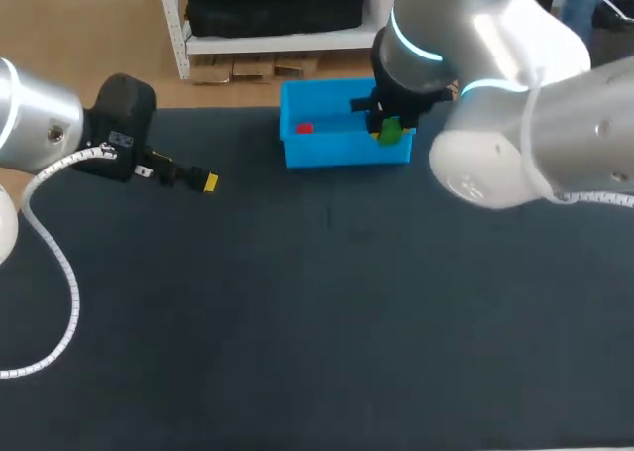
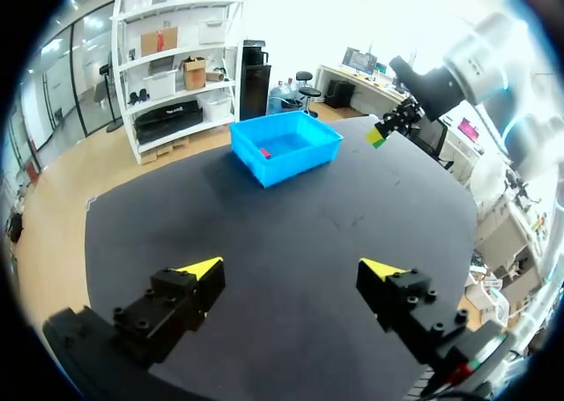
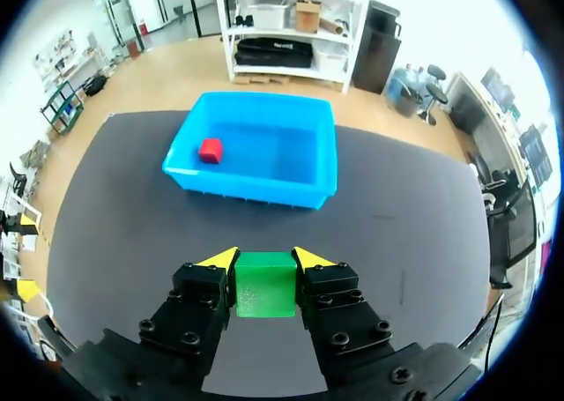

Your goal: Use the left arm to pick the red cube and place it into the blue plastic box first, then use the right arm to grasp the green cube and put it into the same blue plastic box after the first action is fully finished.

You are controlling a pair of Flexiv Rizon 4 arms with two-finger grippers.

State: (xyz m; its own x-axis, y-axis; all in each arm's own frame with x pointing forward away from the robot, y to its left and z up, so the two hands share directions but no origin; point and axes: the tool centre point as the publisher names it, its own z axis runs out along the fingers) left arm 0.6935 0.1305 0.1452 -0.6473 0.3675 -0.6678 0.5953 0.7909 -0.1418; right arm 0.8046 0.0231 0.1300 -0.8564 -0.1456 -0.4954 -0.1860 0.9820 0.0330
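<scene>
Pincer right: clamps green cube for drop | blue plastic box ahead holds red cube | pincer left: spread, idle

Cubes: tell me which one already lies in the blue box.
The red cube: it lies on the floor of the blue plastic box. The green cube is clamped between the right gripper's fingers, not resting in the box.

Silver left arm wears a white coiled cable; silver right arm shows cyan rings. Black screw-studded fingers have yellow tips.
</scene>
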